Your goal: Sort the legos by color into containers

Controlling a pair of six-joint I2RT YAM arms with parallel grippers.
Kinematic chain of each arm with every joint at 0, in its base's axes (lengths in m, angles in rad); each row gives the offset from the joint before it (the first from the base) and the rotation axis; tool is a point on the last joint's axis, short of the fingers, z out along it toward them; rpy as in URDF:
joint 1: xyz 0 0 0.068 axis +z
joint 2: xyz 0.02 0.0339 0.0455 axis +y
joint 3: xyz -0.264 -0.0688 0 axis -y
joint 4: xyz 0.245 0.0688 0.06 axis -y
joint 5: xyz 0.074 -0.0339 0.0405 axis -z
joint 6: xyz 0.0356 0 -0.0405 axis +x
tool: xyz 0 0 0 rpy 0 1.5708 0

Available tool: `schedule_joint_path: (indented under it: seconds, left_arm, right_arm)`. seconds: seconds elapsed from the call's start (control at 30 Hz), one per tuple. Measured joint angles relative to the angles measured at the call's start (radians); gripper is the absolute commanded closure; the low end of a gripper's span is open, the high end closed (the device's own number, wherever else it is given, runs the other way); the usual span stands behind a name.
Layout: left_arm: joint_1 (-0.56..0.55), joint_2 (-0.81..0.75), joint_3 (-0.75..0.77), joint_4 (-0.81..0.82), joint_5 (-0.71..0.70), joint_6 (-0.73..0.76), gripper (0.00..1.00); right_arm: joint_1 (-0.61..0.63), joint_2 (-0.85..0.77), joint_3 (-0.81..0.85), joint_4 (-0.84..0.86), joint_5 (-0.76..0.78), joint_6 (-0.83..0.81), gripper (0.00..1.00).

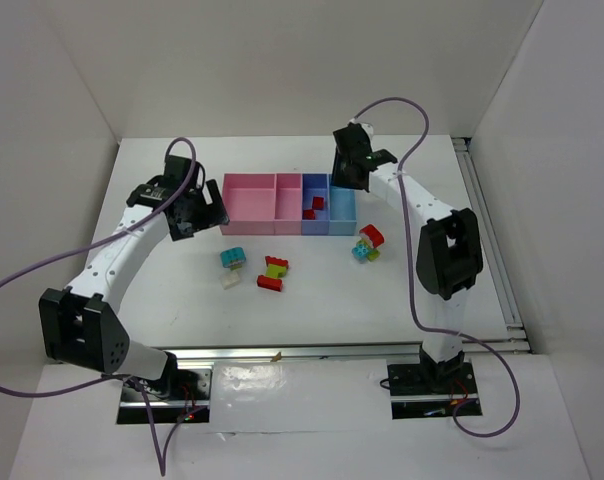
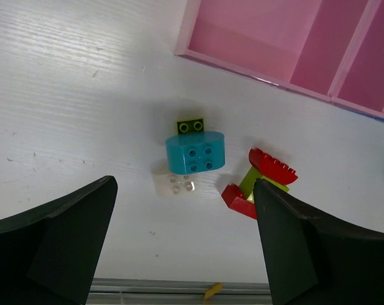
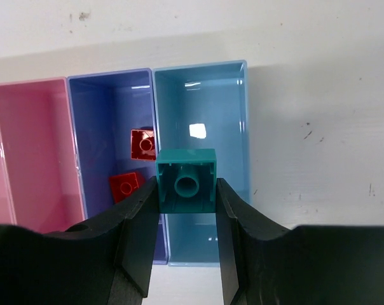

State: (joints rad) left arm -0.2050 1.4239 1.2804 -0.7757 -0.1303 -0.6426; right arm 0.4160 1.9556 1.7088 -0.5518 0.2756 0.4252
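Observation:
My right gripper [image 1: 352,172] is shut on a teal brick [image 3: 187,181] and holds it over the light blue bin [image 3: 224,101], near the wall it shares with the dark blue bin [image 3: 93,127]. Two red bricks [image 3: 142,143] lie in the dark blue bin. The pink bins [image 1: 247,198] hold nothing that I can see. My left gripper [image 1: 197,215] is open and empty above a teal brick [image 2: 195,152], a yellow-green brick [image 2: 190,126], a whitish brick [image 2: 173,185] and a red and yellow-green cluster [image 2: 268,168].
A second cluster of red [image 1: 372,236], teal [image 1: 361,251] and yellow-green bricks lies just in front of the light blue bin's right end. White walls enclose the table on the left, back and right. A metal rail [image 1: 322,352] runs along the near edge.

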Motion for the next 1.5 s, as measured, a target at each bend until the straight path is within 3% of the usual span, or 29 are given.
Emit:
schedule_joint_path:
  seconds: [0.13,0.23,0.27,0.37,0.5,0.57,0.7,0.97,1.27,1.5]
  left_arm:
    - [0.0,0.001,-0.011,0.01,0.045,0.024,0.01]
    - [0.0,0.009,-0.031,0.01,0.076,0.039,0.01]
    - [-0.001,0.014,-0.038,0.011,0.084,0.041,0.01]
    - [-0.001,0.027,-0.056,0.008,0.096,0.042,0.01]
    - [-0.001,0.032,-0.059,0.006,0.106,0.042,0.01]
    - [-0.001,0.032,-0.059,0.006,0.106,0.044,0.01]
    - [-0.005,0.032,-0.058,0.007,0.103,0.052,0.01]
    - [-0.037,0.034,-0.016,0.005,0.09,0.068,0.01]
    - [-0.071,0.105,0.023,0.006,0.08,0.068,0.01]
    - [-0.099,0.132,0.039,0.003,0.072,0.068,0.01]
  right_arm:
    - [0.0,0.021,0.0,0.0,-0.014,0.001,0.59]
    - [0.0,0.043,0.0,0.0,-0.023,0.004,0.45]
    - [0.0,0.05,0.0,0.0,-0.024,0.003,0.35]
    - [0.0,0.067,0.0,-0.002,-0.026,0.007,0.25]
    - [0.0,0.069,0.0,-0.003,-0.024,0.005,0.24]
    - [0.0,0.066,-0.001,-0.003,-0.017,0.005,0.32]
    - [-0.002,0.006,-0.048,-0.004,0.016,0.004,0.34]
    - [-0.054,-0.28,-0.214,-0.081,0.045,0.0,0.08]
    - [-0.073,-0.37,-0.444,-0.173,-0.035,-0.012,0.08]
    - [-0.071,-0.369,-0.469,-0.188,-0.069,-0.1,0.05]
